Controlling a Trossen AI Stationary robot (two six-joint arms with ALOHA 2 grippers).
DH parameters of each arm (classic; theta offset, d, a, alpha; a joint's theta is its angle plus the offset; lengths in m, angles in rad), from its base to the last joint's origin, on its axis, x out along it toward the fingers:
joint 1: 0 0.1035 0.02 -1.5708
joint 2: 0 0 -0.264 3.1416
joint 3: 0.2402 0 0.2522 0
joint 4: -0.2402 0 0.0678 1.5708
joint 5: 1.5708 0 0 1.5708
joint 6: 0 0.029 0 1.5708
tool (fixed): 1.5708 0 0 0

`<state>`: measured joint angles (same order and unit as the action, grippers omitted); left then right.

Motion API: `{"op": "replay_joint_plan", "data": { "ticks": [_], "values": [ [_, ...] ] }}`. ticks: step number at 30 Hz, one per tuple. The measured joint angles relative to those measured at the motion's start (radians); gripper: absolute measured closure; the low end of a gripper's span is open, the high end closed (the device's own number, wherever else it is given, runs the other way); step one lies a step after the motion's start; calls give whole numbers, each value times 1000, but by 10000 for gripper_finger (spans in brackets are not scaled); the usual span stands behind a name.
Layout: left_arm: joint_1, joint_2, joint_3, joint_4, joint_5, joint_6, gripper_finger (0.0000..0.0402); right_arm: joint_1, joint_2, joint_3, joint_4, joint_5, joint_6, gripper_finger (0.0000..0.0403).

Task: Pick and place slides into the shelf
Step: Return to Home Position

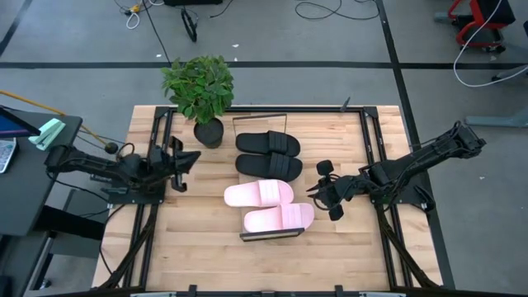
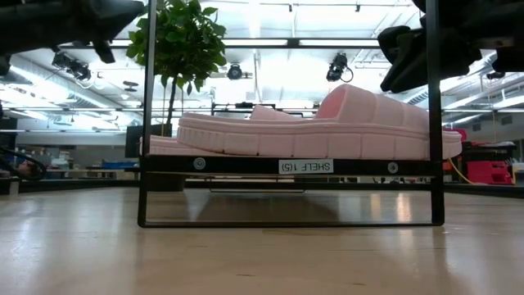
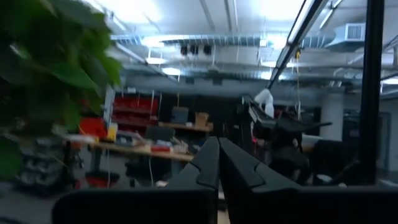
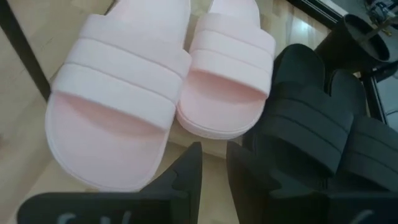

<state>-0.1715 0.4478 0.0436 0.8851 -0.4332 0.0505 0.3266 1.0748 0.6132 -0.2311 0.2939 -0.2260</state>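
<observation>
Seen from table height, the nearest thing is the end frame of the shelf (image 2: 147, 192), a thin black rectangle with a small white label (image 2: 305, 165) on its bar. It stands on the wooden table (image 1: 206, 256). This frame crosses in front of the front pink slide (image 2: 327, 131) and covers a little of its sole. The slides behind are almost fully hidden in this view (only one more pink edge shows at the left).

The high view shows what the low one cannot: four slides lie in one row on the shelf, each across the board. I count two pink ones, the front pink slide and the second pink slide (image 1: 258, 194), and then two black ones, the near black slide (image 1: 270, 167) and the far black slide (image 1: 268, 143).

The right gripper (image 1: 316, 188) hangs just beside the pink pair, on the right side of the shelf. Its own camera looks down on all four slides, and its fingers (image 4: 186, 171) stand with a narrow gap between them and hold nothing.

The left gripper (image 1: 190, 159) is on the other side, apart from the shelf. In its wrist view the fingers (image 3: 199, 168) are pressed together.

Farther away, one plant (image 1: 198, 84) in a black pot (image 1: 209, 132) stands just beside the far end of the shelf, and beyond the table some cables (image 1: 318, 10) lie on the floor
</observation>
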Motion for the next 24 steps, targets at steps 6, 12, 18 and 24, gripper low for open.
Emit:
{"op": "replay_joint_plan", "data": {
  "ticks": [6, 12, 18, 24],
  "values": [
    [0, -139, -35, -28, 2, 73, 396, -21, 0, 0, 0, 9, 34, 323],
    [8, -225, -35, -172, 9, 101, 386, -43, 0, 0, -1, 8, 41, 323],
    [52, -259, -35, -291, 66, 77, 397, -68, 0, 0, 0, 8, 42, 323],
    [108, -260, -35, -340, 106, 68, 384, -76, 0, 0, 0, 8, 43, 323]
  ]
}}
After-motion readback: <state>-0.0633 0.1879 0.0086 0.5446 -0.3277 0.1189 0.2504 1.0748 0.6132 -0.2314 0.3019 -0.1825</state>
